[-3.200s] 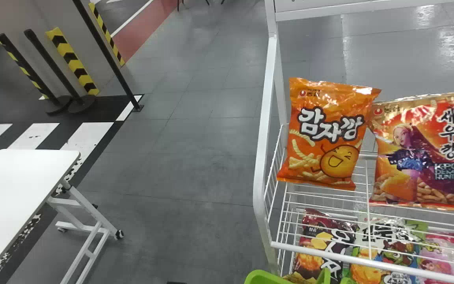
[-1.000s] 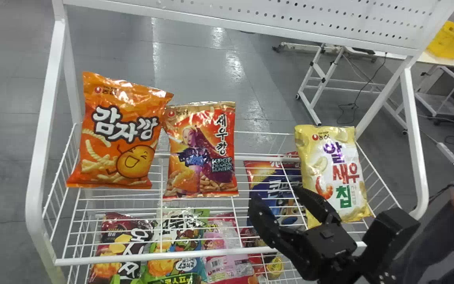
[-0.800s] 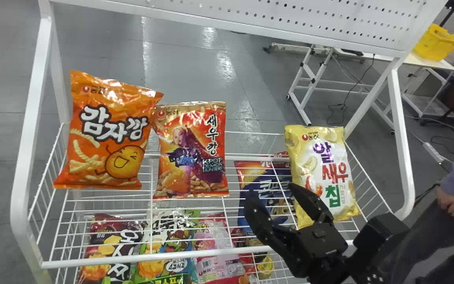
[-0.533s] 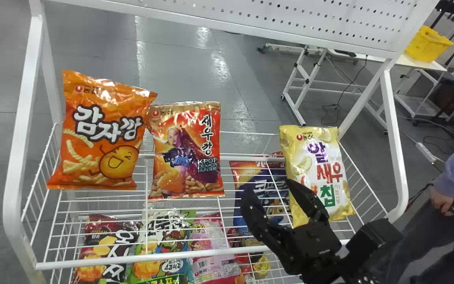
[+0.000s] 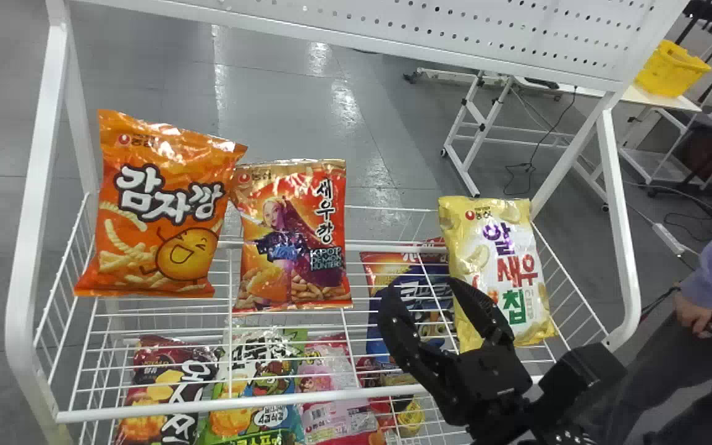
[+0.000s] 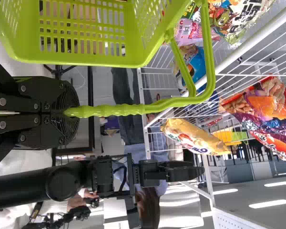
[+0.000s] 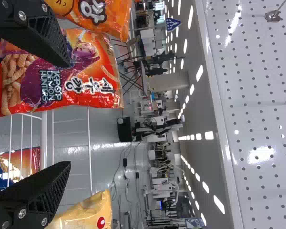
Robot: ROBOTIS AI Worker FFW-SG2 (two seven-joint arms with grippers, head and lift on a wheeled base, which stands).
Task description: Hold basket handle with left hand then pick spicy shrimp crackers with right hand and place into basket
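In the head view, my right gripper (image 5: pixel 423 292) stands open over the rack's right half, left of the yellow bag. The red shrimp cracker bag (image 5: pixel 294 247) stands upright left of it, apart from its fingers. In the right wrist view, the open right gripper (image 7: pixel 67 113) has empty space between its fingertips, with the red bag (image 7: pixel 62 78) beyond, partly behind one finger. In the left wrist view, my left gripper (image 6: pixel 69 113) is shut on the handle (image 6: pixel 117 110) of the green basket (image 6: pixel 86 36).
An orange potato snack bag (image 5: pixel 158 210) overlaps the red bag's left edge. The yellow bag (image 5: pixel 498 266) stands at the right of the white wire rack (image 5: pixel 207 405). More snacks lie on the lower level, including a blue bag (image 5: pixel 411 290). A perforated panel (image 5: pixel 393 28) rises behind.
The head view has swung right since the earliest frame, bringing the whole rack and my right gripper into sight. In the last half second hardly anything has shifted.
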